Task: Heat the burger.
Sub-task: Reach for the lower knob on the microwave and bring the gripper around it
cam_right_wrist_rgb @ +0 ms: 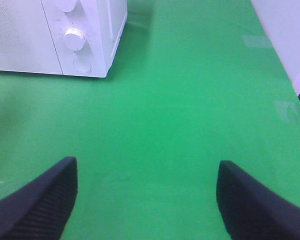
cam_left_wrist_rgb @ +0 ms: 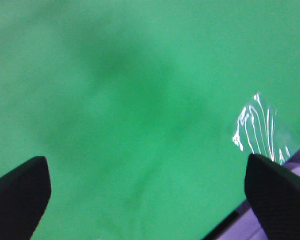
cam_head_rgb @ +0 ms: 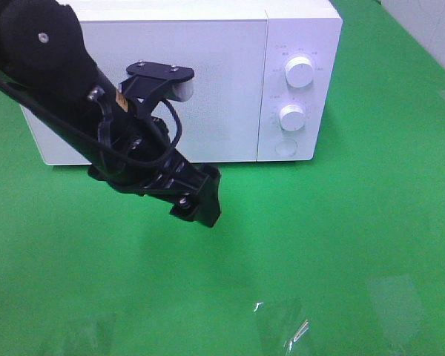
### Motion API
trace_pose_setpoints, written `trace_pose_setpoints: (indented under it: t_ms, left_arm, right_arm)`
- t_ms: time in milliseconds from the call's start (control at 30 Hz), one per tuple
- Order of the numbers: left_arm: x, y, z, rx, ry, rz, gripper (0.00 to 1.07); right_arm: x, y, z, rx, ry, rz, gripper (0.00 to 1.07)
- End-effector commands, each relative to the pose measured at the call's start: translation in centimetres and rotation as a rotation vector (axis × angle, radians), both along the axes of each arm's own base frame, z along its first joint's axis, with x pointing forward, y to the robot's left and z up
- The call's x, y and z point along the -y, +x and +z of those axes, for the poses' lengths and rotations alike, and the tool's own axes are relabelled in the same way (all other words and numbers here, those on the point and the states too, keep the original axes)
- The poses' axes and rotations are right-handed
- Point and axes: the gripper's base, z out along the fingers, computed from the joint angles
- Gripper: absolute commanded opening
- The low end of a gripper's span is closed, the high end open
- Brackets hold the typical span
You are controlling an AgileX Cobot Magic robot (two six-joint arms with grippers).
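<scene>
The burger is out of view in every frame. A white microwave stands at the back of the green table with its door shut, and it also shows in the right wrist view. My left arm reaches across in front of the microwave door, its gripper hanging above the green cloth. In the left wrist view the left gripper is open, with only green cloth between its fingers. My right gripper is open too, empty over the table, to the right of the microwave and nearer than it.
Two white knobs and a round button sit on the microwave's right panel. The green cloth covers the table. Shiny glare patches lie near the front edge. A pale wall borders the right side.
</scene>
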Motion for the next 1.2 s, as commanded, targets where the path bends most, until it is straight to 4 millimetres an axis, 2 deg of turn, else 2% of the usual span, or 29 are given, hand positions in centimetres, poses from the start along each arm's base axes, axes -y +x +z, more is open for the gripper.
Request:
trace_pose_setpoints:
  t_ms: [33,133,167,200,233,300,333,367,400,433,500,533,567,600,633,667,700,733,767,833,867,900,933,967,1000,1033,1100,1200]
  left_arm:
    - [-1.2,-1.3,1.2,-0.051,0.081,-0.047,0.98]
    - [-1.8,-1.4,1.6,-0.063,0.102,-0.045,0.98]
    - [-2.6,-1.3,1.9,-0.089,0.119,-0.029,0.98]
    - [-2.6,-1.3,1.9,-0.089,0.119,-0.029,0.98]
    - [-3.7,-0.9,2.1,-0.108,0.133,-0.003,0.98]
    - [-4.3,-0.7,2.3,-0.116,0.136,0.013,0.98]
    - [-5.4,-0.3,2.7,-0.125,0.142,0.044,0.98]
    - [-5.4,-0.3,2.7,-0.125,0.142,0.044,0.98]
    - [-6.8,0.3,3.0,-0.136,0.148,0.082,0.98]
    - [-6.8,0.3,3.0,-0.136,0.148,0.082,0.98]
    - [-9.3,1.1,3.4,-0.165,0.160,0.151,0.98]
    - [-9.3,1.1,3.4,-0.165,0.160,0.151,0.98]
    - [-10.9,1.5,3.6,-0.187,0.172,0.179,0.98]
    - [-10.9,1.5,3.6,-0.187,0.172,0.179,0.98]
    - [-12.6,1.7,3.9,-0.209,0.180,0.208,0.98]
    - [-12.6,1.7,3.9,-0.209,0.180,0.208,0.98]
    - [-14.5,1.8,4.4,-0.227,0.183,0.249,0.98]
    - [-14.5,1.8,4.4,-0.227,0.183,0.249,0.98]
    - [-16.4,1.7,5.0,-0.239,0.184,0.293,0.98]
    - [-17.2,1.6,5.3,-0.242,0.184,0.314,0.98]
    - [-18.9,1.4,6.0,-0.248,0.187,0.366,0.98]
    - [-18.9,1.4,6.0,-0.248,0.187,0.366,0.98]
    - [-20.8,1.0,6.7,-0.247,0.182,0.430,0.98]
    - [-20.8,1.0,6.7,-0.247,0.182,0.430,0.98]
    - [-22.2,0.5,7.5,-0.237,0.165,0.499,0.98]
    - [-22.2,0.5,7.5,-0.237,0.165,0.499,0.98]
    - [-23.8,-0.6,8.5,-0.207,0.144,0.575,0.98]
    - [-24.2,-1.5,8.8,-0.193,0.139,0.602,0.98]
  right_arm:
    - [0.0,-0.4,0.0,0.032,0.012,-0.010,0.73]
    - [0.0,-0.4,0.0,0.032,0.012,-0.010,0.73]
    - [0.0,-0.4,0.0,0.032,0.012,-0.010,0.73]
    - [0.0,-0.4,0.0,0.032,0.012,-0.010,0.73]
    - [0.0,-0.4,0.0,0.032,0.012,-0.010,0.73]
    - [0.0,-0.4,0.0,0.032,0.012,-0.010,0.73]
    - [0.0,-0.4,0.0,0.032,0.012,-0.010,0.73]
    - [0.0,-0.4,0.0,0.032,0.012,-0.010,0.73]
    - [0.0,-0.4,0.0,0.032,0.012,-0.010,0.73]
    - [0.0,-0.4,0.0,0.032,0.012,-0.010,0.73]
    - [0.0,-0.4,0.0,0.032,0.012,-0.010,0.73]
    - [0.0,-0.4,0.0,0.032,0.012,-0.010,0.73]
    - [0.0,-0.4,0.0,0.032,0.012,-0.010,0.73]
    - [0.0,-0.4,0.0,0.032,0.012,-0.010,0.73]
    - [0.0,-0.4,0.0,0.032,0.012,-0.010,0.73]
    - [0.0,-0.4,0.0,0.032,0.012,-0.010,0.73]
    - [0.0,-0.4,0.0,0.032,0.012,-0.010,0.73]
    - [0.0,-0.4,0.0,0.032,0.012,-0.010,0.73]
    - [0.0,-0.4,0.0,0.032,0.012,-0.010,0.73]
    - [0.0,-0.4,0.0,0.032,0.012,-0.010,0.73]
    - [0.0,-0.4,0.0,0.032,0.012,-0.010,0.73]
    - [0.0,-0.4,0.0,0.032,0.012,-0.010,0.73]
    - [0.0,-0.4,0.0,0.032,0.012,-0.010,0.73]
    - [0.0,-0.4,0.0,0.032,0.012,-0.010,0.73]
    - [0.0,-0.4,0.0,0.032,0.012,-0.010,0.73]
    - [0.0,-0.4,0.0,0.032,0.012,-0.010,0.73]
    - [0.0,-0.4,0.0,0.032,0.012,-0.010,0.73]
    - [0.0,-0.4,0.0,0.032,0.012,-0.010,0.73]
